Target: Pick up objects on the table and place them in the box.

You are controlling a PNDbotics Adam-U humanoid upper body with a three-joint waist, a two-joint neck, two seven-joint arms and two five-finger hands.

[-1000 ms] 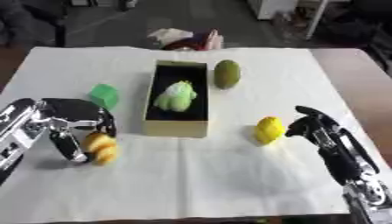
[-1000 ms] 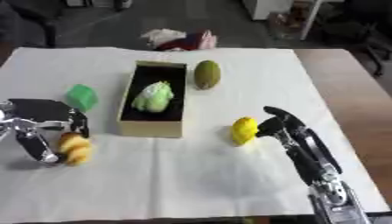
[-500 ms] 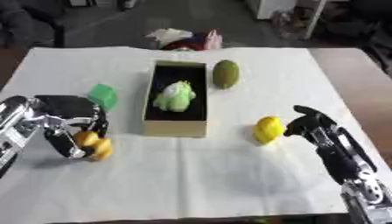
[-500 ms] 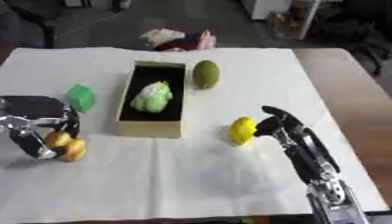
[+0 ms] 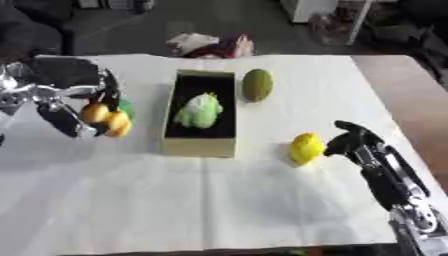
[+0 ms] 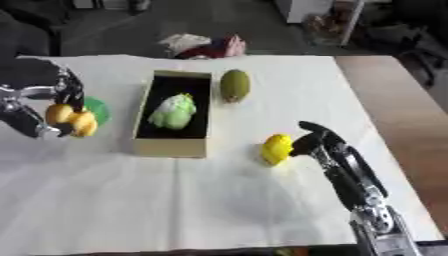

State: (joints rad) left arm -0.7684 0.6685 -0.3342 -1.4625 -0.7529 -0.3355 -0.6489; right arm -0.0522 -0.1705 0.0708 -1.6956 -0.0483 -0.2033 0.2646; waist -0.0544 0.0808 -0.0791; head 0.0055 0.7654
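I'm seeing a matt white cloth spread over the table, creased just below the box, which looks like dull tan cardboard. Right of the box, a smooth yellow fruit; bare wood tabletop beyond the cloth's edge.
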